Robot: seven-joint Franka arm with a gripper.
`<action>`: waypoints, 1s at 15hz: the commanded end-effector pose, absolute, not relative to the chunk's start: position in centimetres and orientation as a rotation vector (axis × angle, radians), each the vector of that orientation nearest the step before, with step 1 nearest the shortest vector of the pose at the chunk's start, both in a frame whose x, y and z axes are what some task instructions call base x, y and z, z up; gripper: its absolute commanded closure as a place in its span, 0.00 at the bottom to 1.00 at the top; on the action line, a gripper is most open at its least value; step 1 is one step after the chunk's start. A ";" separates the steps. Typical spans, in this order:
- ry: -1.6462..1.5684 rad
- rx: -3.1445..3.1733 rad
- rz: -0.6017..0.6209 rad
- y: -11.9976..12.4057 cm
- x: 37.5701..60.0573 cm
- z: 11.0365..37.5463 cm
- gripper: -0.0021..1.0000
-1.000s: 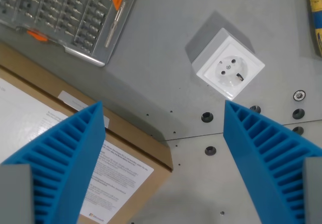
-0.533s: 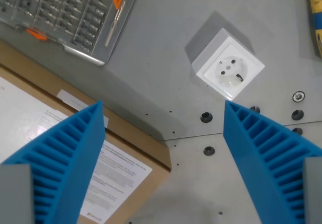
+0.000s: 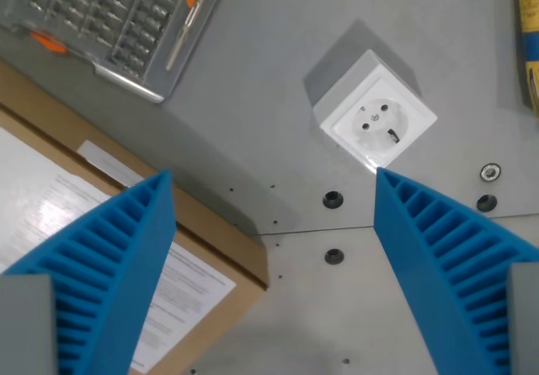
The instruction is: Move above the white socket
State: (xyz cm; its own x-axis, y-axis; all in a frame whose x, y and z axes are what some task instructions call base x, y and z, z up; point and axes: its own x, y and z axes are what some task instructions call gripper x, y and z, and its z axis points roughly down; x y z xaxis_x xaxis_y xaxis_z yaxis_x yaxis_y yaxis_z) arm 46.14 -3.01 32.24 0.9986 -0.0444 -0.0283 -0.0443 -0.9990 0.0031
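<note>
The blue ribbed-fingered gripper (image 3: pixel 274 181) is hanging wide open, holding nothing. Beyond its tips, off toward the wrist view's upper right, the square white plastic socket (image 3: pixel 378 121) is sitting on the grey metal table (image 3: pixel 253 97).

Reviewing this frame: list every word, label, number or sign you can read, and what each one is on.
No text can be read.
Paper sheet on the cardboard box: printed lines, too small and blurred.
White strip label on the box: blurred.
White socket: no markings visible.
Yellow-and-blue item at the wrist view's right edge: no legible print.
</note>
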 end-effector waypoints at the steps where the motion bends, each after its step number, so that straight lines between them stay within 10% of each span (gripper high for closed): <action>1: 0.215 3.137 0.112 -3.9 45.5 31.0 0.00; 15: 0.729 3.050 0.146 -6.7 44.3 26.1 0.00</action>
